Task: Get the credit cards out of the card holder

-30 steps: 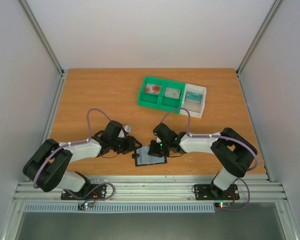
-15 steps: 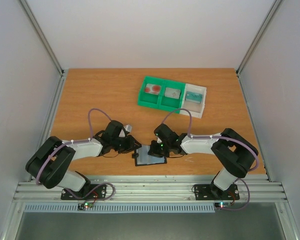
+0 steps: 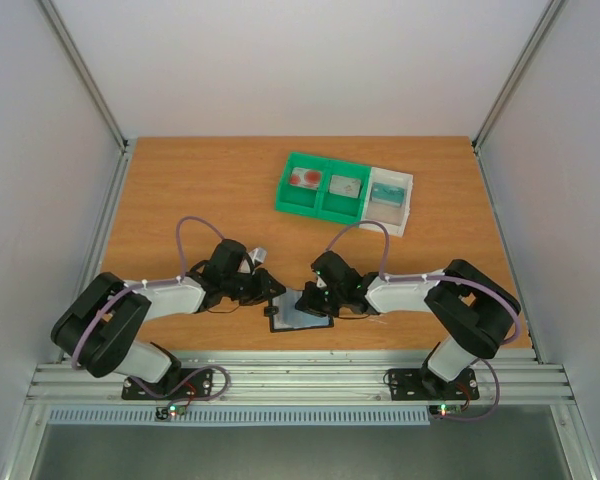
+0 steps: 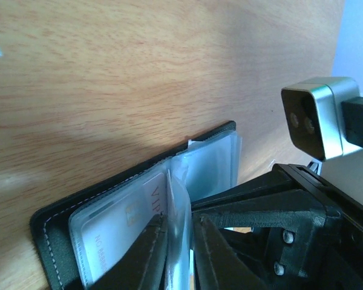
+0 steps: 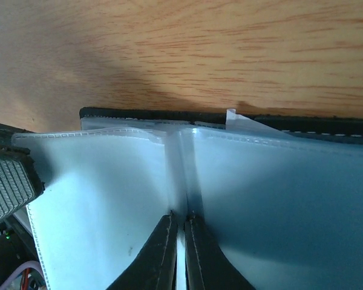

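Card holder (image 3: 302, 314) lies open on the tabletop (image 3: 200, 190) at 6 o'clock, right at the near edge between the two arms. Black cover is down, clear sleeves are up.

Left jaws come in from 9 o'clock and are closed on one clear sleeve leaf standing up out of the holder. The fingers (image 4: 150, 257) sit either side of it with the leaf pinched between. At 9 o'clock of that leaf, one pale credit card (image 4: 126, 212) with a chip sits in its pocket inside the holder.

Right jaws come in from 3 o'clock, closed almost tip to tip on the centre fold where the sleeves meet. Only a thin sliver of plastic shows between the fingers (image 5: 162, 257).

Far side, 1 o'clock, well apart from the holder:
- Green tray (image 3: 300, 208) has two compartments, and the white tray (image 3: 408, 200) touches its 3 o'clock end.
- Red-marked card (image 3: 305, 179) is in the green tray's 9 o'clock compartment.
- Grey card (image 3: 345, 186) is in the other green compartment.
- Teal card (image 3: 386, 192) is in the white tray.
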`<state>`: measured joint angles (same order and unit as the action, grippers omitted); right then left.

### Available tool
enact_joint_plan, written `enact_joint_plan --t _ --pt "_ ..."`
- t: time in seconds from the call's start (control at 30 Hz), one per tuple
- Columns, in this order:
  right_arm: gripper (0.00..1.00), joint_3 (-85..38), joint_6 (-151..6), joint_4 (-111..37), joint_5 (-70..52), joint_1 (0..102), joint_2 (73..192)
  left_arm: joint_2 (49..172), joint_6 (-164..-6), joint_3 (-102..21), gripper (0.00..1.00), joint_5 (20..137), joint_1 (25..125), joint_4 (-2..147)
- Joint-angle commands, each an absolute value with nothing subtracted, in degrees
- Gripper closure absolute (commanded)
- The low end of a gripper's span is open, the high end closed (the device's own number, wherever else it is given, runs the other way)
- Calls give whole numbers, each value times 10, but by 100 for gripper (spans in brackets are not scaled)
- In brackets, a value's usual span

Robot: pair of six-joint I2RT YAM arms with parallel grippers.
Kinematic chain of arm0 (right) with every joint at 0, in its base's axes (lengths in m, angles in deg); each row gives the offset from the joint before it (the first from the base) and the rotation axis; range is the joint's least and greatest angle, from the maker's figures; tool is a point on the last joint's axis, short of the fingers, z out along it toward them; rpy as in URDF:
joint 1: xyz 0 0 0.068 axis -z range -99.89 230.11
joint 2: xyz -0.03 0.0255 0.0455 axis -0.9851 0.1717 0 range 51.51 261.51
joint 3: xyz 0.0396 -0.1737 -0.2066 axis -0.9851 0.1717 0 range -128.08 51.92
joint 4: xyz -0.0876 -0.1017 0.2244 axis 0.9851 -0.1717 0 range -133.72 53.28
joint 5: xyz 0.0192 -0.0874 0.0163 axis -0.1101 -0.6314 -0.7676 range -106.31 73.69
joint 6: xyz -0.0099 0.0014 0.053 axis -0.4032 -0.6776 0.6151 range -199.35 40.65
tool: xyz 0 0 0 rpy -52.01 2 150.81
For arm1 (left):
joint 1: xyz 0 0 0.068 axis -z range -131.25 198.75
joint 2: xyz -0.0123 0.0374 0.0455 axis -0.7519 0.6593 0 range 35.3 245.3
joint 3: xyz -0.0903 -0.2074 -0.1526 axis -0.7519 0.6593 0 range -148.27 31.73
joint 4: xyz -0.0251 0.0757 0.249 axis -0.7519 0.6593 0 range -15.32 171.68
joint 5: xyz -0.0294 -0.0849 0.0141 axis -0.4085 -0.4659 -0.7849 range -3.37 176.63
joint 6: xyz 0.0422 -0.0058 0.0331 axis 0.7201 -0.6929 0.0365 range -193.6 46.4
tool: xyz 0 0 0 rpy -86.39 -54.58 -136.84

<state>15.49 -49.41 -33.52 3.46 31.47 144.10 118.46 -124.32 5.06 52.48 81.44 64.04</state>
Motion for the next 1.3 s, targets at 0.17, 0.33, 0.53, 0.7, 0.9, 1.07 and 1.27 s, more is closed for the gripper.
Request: enact_joint_plan --t 0.17,0.33,0.53,0.7,0.9,1.07,1.27 --pt "93 169 -495 -341 13 317 1433 1167 -1250 47 92 506 814 594" --pt "92 171 -499 -327 19 317 1430 1167 -1252 40 100 499 814 599" --pt "86 170 -509 -332 16 316 1416 1164 -1261 39 88 496 814 589" --pt "88 170 -510 -325 17 317 1423 1160 -1263 40 89 496 815 587" --pt "87 166 -515 -322 15 317 1421 1162 -1274 40 99 479 815 568" --pt "88 167 -512 -310 19 317 1425 1152 -1271 38 93 483 816 581" --pt "87 172 -513 -302 16 317 1422 1166 -1272 38 95 474 819 569"
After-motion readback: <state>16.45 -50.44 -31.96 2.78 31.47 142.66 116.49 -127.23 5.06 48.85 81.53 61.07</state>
